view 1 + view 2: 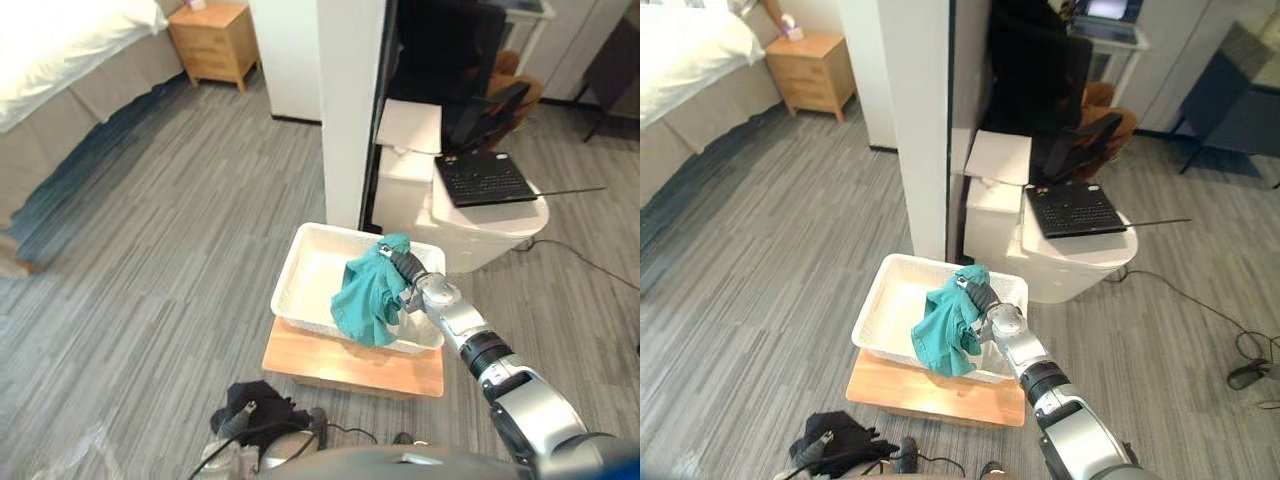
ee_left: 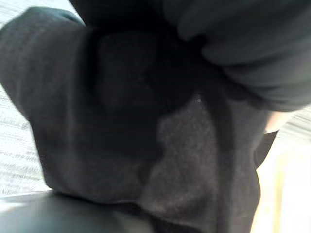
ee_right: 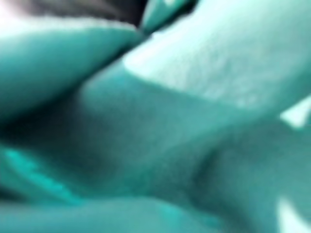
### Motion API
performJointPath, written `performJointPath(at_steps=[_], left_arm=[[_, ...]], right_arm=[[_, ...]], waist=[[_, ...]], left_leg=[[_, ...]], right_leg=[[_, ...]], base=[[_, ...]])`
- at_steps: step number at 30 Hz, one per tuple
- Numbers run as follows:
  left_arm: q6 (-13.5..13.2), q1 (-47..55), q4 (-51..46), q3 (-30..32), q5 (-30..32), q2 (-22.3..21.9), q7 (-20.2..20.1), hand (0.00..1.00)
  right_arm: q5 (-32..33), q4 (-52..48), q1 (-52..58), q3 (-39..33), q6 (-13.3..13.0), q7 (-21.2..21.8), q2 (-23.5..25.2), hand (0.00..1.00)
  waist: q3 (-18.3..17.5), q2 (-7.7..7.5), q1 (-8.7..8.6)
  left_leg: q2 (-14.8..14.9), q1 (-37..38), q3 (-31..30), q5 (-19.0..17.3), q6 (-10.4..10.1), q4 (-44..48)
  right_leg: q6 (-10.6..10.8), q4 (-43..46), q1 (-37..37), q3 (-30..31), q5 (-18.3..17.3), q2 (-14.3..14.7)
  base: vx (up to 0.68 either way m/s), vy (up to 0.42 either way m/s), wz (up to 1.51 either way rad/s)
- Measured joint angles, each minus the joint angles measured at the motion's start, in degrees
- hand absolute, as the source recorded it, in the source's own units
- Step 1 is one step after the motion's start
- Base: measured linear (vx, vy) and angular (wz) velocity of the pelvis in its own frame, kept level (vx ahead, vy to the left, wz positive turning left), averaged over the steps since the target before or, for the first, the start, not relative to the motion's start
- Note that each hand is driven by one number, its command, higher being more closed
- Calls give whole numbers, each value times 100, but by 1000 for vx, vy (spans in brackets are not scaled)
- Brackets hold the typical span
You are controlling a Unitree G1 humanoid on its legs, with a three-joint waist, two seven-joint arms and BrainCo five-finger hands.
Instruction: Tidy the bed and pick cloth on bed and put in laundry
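A teal cloth hangs from my right hand, which is shut on its upper edge above the right side of the white laundry basket. The cloth's lower part drapes over the basket's near right rim. The basket stands on a low wooden stool. Teal fabric lies close against the right wrist camera. Low near my body, my left hand is shut on a bundled black cloth, whose dark fabric covers most of the fingers.
The bed lies far left with a wooden nightstand beyond it. A white pillar rises just behind the basket. To its right a white stand carries a laptop, with a dark chair behind.
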Motion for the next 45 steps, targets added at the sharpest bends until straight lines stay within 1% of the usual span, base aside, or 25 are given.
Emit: performJointPath(at_steps=[1,2,3,4,6,7,8,11,12,16,19,21,22,23,25,26,27,28,31,33,35,38,41,42,45], left_arm=[[35,-100,-78,-36,-23,-4,1,100],[58,-308,-209,-159,-39,-4,8,100],[56,-395,-283,-219,-65,3,17,100],[49,-579,-389,-229,-68,2,25,100],[48,-810,-531,-229,-71,2,152,100],[40,-825,-543,-229,-72,2,183,100],[46,-821,-534,-230,-72,2,239,100],[46,-842,-534,-321,-72,5,284,100],[48,-868,-531,-419,-71,1,388,100],[77,-1017,-532,-512,-72,-21,497,100],[262,-1157,-534,-677,-77,-26,553,100],[400,-1177,-535,-728,-77,-10,579,100],[446,-1174,-535,-749,-77,-9,579,100],[538,-1165,-543,-857,-77,5,578,100],[664,-1088,-549,-898,-77,16,570,100],[711,-960,-550,-898,-77,24,566,100],[806,-873,-539,-901,-77,36,558,100],[833,-826,-539,-907,-76,36,554,100],[937,-558,-513,-1007,-75,37,450,100],[947,-418,-437,-1116,-76,28,445,100],[1011,-298,-412,-1115,-133,13,447,100],[1034,-295,-412,-1112,-284,16,447,100],[1044,-239,-413,-1105,-310,20,448,100],[1045,-193,-412,-1101,-351,26,454,100],[1045,-135,-411,-1097,-525,27,472,100]], right_arm=[[3,84,-145,-53,-3,-79,28,100],[32,259,-461,-134,-13,-256,46,100],[36,376,-647,-178,-41,-326,47,100],[55,588,-993,-369,-128,-469,43,100],[163,830,-1461,-776,-308,-717,-36,100],[190,830,-1503,-844,-352,-762,-60,100],[321,830,-1524,-925,-449,-812,-90,0],[379,869,-1496,-1008,-506,-798,-215,0],[373,833,-1345,-1070,-562,-739,-223,0],[371,633,-703,-1069,-566,-644,-185,0],[355,522,-22,-1016,-587,-655,-120,0],[348,458,453,-982,-643,-675,16,0],[344,366,593,-970,-676,-672,40,0],[257,183,859,-950,-775,-641,67,0],[73,-42,1197,-856,-903,-620,80,0],[3,-147,1395,-744,-980,-608,83,0],[-135,-196,1527,-682,-1021,-591,104,0],[-166,-218,1588,-668,-1031,-590,115,0],[-366,-358,1891,-557,-1051,-584,173,0],[-430,-383,2003,-553,-1077,-561,174,0],[-499,-383,2086,-558,-1089,-529,168,0],[-624,-383,2110,-598,-1122,-536,155,0],[-824,-714,2211,-817,-1111,-587,137,0],[-827,-914,2204,-954,-1101,-623,90,0],[-805,-1031,2209,-1302,-1015,-710,-62,0]], waist=[[102,10,19],[302,16,50],[385,13,80],[591,7,182],[910,1,245],[965,9,260],[993,8,274],[1124,24,275],[1158,27,260],[1194,8,207],[1204,-7,162],[1187,-42,13],[1182,-48,-26],[1172,-64,-71],[1021,-110,-134],[779,-158,-134],[626,-201,-157],[569,-216,-172],[224,-250,-220],[132,-227,-306],[21,-215,-318],[7,-203,-358],[4,-200,-409],[-5,-187,-428],[-58,-150,-460]], left_leg=[[4,-75,-7,39,-14,1],[26,-248,-16,128,-24,7],[43,-358,-20,167,-29,15],[83,-531,-27,246,-37,33],[141,-802,-89,366,-90,32],[152,-840,-101,381,-85,30],[171,-935,-115,411,-89,19],[193,-953,-137,430,-94,-1],[201,-952,-132,432,-93,-2],[210,-940,-59,368,-135,-3],[200,-828,102,302,-133,-1],[171,-589,186,294,-146,-1],[161,-506,206,275,-172,-1],[145,-306,333,247,-209,-2],[140,-94,545,197,-236,-4],[164,-30,652,119,-161,-4],[178,63,678,91,-169,-5],[186,120,695,57,-150,-6],[217,331,832,-85,-113,-7],[215,434,848,-145,-94,-7],[217,470,951,-196,-99,-7],[201,491,966,-182,-69,-5],[162,598,974,-215,-114,-3],[155,648,1049,-230,-133,-3],[143,675,1167,-230,-134,-3]], right_leg=[[-6,8,-66,-28,15,2],[-48,13,-204,-45,57,21],[-79,13,-306,-46,81,37],[-137,25,-478,-45,134,71],[-212,29,-711,-46,199,131],[-216,41,-750,-46,202,141],[-218,99,-861,-45,202,151],[-232,165,-895,-32,191,170],[-232,172,-896,-30,188,192],[-225,186,-905,25,171,177],[-198,212,-872,162,159,138],[-163,213,-671,222,135,97],[-145,211,-594,249,123,86],[-111,206,-411,300,101,65],[-79,195,-214,379,71,58],[-59,189,-190,455,10,82],[-70,188,-118,488,-19,94],[-72,186,-60,498,-52,103],[-60,164,98,608,-152,136],[-42,145,197,616,-187,136],[-48,98,202,723,-165,142],[-31,85,217,745,-130,129],[-2,-34,376,746,-111,105],[5,-42,401,772,-107,97],[11,-47,404,831,-103,99]], base=[[-54,7,25],[-82,5,20],[-92,1,16],[-92,-11,7],[-90,-21,15],[-73,-22,14],[-49,-16,6],[-44,-11,4],[-43,-12,0],[-4,11,-6],[49,29,-21],[102,30,-14],[99,24,-15],[107,31,-12],[69,27,-19],[76,7,-27],[75,-6,-24],[64,-19,-15],[40,-8,-18],[58,7,-10],[58,23,-22],[73,21,-5],[87,20,-3],[64,14,-12],[32,1,-12]])
